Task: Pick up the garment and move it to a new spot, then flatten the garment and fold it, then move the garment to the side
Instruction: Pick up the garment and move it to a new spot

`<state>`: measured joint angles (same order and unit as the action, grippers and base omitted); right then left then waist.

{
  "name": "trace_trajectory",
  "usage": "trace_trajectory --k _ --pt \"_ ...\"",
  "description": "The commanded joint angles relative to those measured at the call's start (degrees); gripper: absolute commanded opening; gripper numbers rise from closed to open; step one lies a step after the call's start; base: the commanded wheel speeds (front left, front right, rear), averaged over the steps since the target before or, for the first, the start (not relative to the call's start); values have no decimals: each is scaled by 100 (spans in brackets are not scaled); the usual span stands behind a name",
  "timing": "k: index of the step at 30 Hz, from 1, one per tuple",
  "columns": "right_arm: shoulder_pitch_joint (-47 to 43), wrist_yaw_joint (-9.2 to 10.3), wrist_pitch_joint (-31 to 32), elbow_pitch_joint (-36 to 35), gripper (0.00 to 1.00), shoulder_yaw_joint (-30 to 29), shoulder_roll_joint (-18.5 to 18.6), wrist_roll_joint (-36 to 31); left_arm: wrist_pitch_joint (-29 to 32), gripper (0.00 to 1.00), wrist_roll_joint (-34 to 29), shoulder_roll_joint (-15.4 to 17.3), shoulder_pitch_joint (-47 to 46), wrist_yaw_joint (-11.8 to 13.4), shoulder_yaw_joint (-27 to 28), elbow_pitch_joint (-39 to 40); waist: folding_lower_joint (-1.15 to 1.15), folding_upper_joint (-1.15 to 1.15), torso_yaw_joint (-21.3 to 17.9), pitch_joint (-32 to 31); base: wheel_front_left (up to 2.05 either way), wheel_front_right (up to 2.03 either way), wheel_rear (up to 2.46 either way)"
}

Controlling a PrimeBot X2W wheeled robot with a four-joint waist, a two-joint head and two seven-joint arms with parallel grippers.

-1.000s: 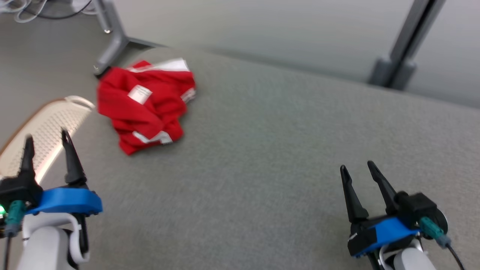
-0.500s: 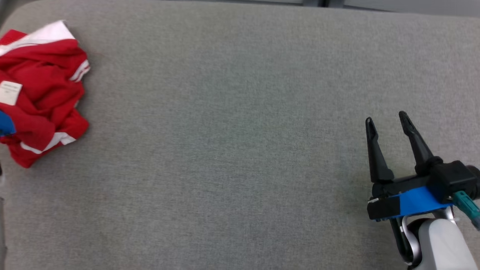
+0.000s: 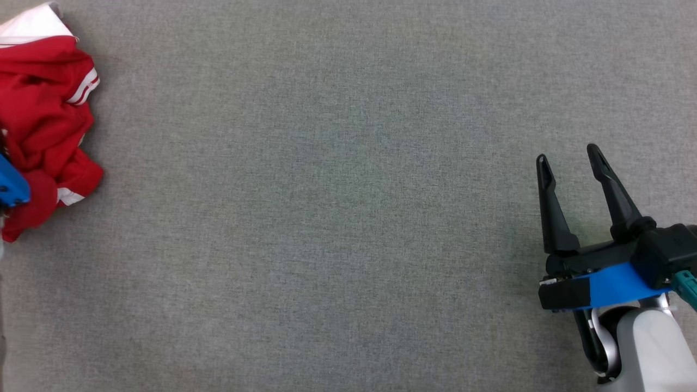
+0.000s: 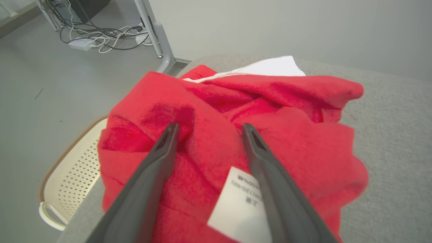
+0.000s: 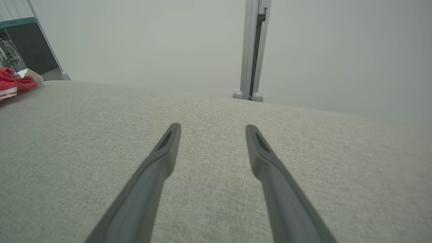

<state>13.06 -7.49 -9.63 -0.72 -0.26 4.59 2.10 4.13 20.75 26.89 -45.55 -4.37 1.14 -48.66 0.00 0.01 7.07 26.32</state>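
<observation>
Head view looks straight down on a grey fabric surface [image 3: 337, 228], and the red garment [image 3: 46, 109] lies crumpled at its far left edge, with white stripes on a cuff and a white piece at the top corner. A small blue bracket [image 3: 10, 185] of the left arm shows at the left border, in front of the lower part of the garment. The right gripper [image 3: 568, 153] is at the lower right, well apart from the garment, with its two dark fingers spread wide and nothing between them; under it is only bare grey fabric. From the left wrist camera, the left gripper [image 4: 210, 126] is directly at the garment, its fingers also spread, and a raised fold of red cloth sits between the two tips. The tips are at the cloth, but whether they press into it I cannot tell. A white label [image 4: 241, 199] lies on the garment just beside the finger on that view's right side. Past the edge of the surface there is a cream perforated basket [image 4: 72, 175] on the floor, and further away a metal leg [image 4: 158, 40] and some cables [image 4: 101, 35]. From the right wrist camera, a grey post [image 5: 252, 50] stands behind the surface.
</observation>
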Motion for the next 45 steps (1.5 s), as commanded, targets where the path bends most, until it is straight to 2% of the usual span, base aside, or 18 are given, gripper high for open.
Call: trace_trajectory --k 1,4,5,6,7,8,13,18,24,33,41,45 --pt "117 -1 7 -4 100 27 40 37 185 100 180 -118 -74 -75 40 -202 0 -1 1 18 0 0 0" --pt "145 -1 -4 10 100 55 38 50 395 100 261 -148 -73 -133 -4 -385 0 -1 -10 34 0 0 0" --pt "161 -1 -11 15 100 60 35 53 419 96 328 -188 -83 -168 -5 -432 0 -1 -10 40 0 0 0" --pt "183 -1 -18 24 100 67 32 54 404 47 367 -204 -99 -189 -8 -467 0 -1 -11 42 0 0 0" --pt "194 -2 -27 41 100 77 29 61 413 10 380 -205 -102 -212 -42 -517 0 -1 -16 39 0 0 0" --pt "200 -1 -38 57 100 83 27 69 400 0 396 -213 -111 -221 -72 -556 0 -1 -19 30 0 0 0" --pt "210 -1 -71 157 100 131 12 114 -159 0 295 -96 -224 -261 -155 -579 0 -1 -51 -97 0 0 0" --pt "148 -1 -174 313 100 158 -32 150 -1041 0 41 48 -459 -261 -320 -423 0 -1 -79 -371 0 0 0" --pt "90 -2 -289 575 100 218 -118 227 -1633 0 -178 -18 -925 -262 -552 -87 0 -1 -139 -790 0 0 0" --pt "23 -2 -458 928 100 287 -170 454 -1490 0 -525 -370 -1515 -168 -1097 1304 0 -1 -620 -1284 0 0 0" --pt "30 -2 -543 1144 100 376 -169 816 -966 0 -580 -716 -1831 -212 -1635 2841 0 -1 -1410 -1406 0 0 0" --pt "66 -2 -559 1203 100 388 -167 929 -779 0 -578 -993 -1890 -229 -1957 3248 0 -1 -1779 -1378 0 0 0"
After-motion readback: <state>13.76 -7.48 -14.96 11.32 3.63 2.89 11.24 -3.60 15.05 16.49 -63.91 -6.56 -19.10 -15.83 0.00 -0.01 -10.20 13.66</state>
